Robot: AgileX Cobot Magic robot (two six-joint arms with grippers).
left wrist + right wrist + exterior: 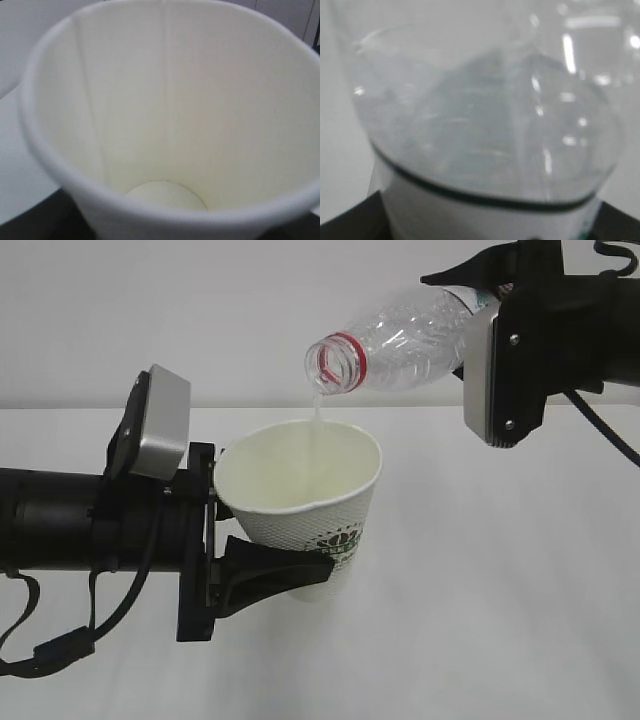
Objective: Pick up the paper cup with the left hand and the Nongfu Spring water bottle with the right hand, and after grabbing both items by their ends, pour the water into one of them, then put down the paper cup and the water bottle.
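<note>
The paper cup [300, 505] is grasped low by the left claw [275, 575], tilted toward eleven o'clock, so water [318, 412] from the Nongfu Spring water bottle [395, 340], seemingly clenched in the right claw [480, 295], is caught.

Left hand [262, 575]: matte black gripper on a thick black cylindrical arm, with one pointed black finger [285, 570] tapering from a flat black bracket plate. Silver-grey box module with rounded corners [160, 423] mounted on top, dark at its rear edge. Thin black cable [45, 650] looped below, carrying a small black block. Right hand [470, 290]: black housing, with a grey rounded box module [495, 375] showing two small silvery screws, and a black cable [605, 430] curving away.
</note>
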